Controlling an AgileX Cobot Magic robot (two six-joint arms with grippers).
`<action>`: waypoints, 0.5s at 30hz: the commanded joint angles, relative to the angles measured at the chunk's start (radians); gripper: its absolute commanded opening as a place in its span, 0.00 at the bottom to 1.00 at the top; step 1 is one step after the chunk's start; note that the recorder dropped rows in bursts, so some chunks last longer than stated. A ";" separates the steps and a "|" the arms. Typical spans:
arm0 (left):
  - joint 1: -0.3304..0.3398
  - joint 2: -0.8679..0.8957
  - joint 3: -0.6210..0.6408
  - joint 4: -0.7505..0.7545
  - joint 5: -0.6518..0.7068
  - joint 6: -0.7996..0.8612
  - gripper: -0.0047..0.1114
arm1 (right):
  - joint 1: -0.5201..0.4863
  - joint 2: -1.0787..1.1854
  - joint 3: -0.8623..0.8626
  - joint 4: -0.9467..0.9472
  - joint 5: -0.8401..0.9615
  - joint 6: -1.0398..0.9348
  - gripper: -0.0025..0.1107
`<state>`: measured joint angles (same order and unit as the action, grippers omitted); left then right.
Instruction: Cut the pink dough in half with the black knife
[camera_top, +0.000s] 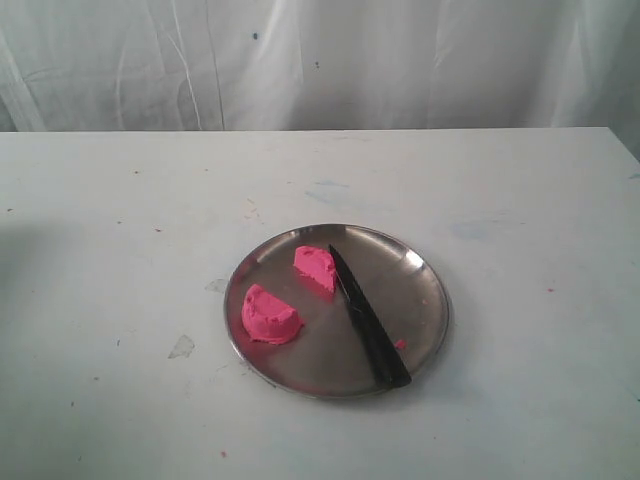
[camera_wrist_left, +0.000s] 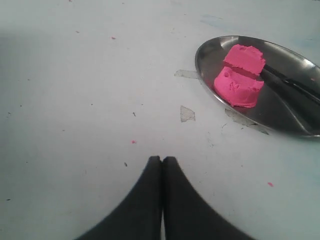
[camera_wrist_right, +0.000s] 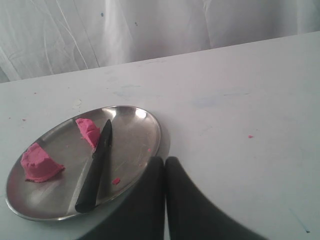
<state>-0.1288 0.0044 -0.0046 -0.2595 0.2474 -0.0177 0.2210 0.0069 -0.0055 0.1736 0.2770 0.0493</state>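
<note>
The pink dough lies in two halves on the steel plate (camera_top: 425, 270): one half (camera_top: 270, 315) at the plate's left, the other half (camera_top: 315, 267) further back. The black knife (camera_top: 368, 320) rests on the plate, its tip against the far half and its handle over the near rim. Neither arm shows in the exterior view. In the left wrist view my left gripper (camera_wrist_left: 162, 159) is shut and empty above bare table, apart from the plate (camera_wrist_left: 210, 75) and dough (camera_wrist_left: 239, 87). My right gripper (camera_wrist_right: 164, 160) is shut and empty beside the plate's rim (camera_wrist_right: 157, 135), near the knife (camera_wrist_right: 95, 167).
A white table (camera_top: 120, 230) carries small pink crumbs (camera_wrist_left: 133, 141) and scuff marks. A pink crumb (camera_top: 400, 344) lies on the plate by the knife handle. White curtain (camera_top: 320, 60) hangs behind the table's far edge.
</note>
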 joint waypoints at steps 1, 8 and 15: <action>0.028 -0.004 0.005 0.008 -0.014 -0.010 0.04 | -0.006 -0.007 0.006 -0.006 -0.008 -0.003 0.02; 0.099 -0.004 0.005 0.014 -0.019 -0.007 0.04 | -0.006 -0.007 0.006 -0.006 -0.008 -0.001 0.02; 0.167 -0.004 0.005 0.021 -0.023 -0.006 0.04 | -0.006 -0.007 0.006 -0.006 -0.008 -0.001 0.02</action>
<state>0.0343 0.0044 -0.0046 -0.2384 0.2305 -0.0219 0.2210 0.0069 -0.0055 0.1736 0.2770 0.0493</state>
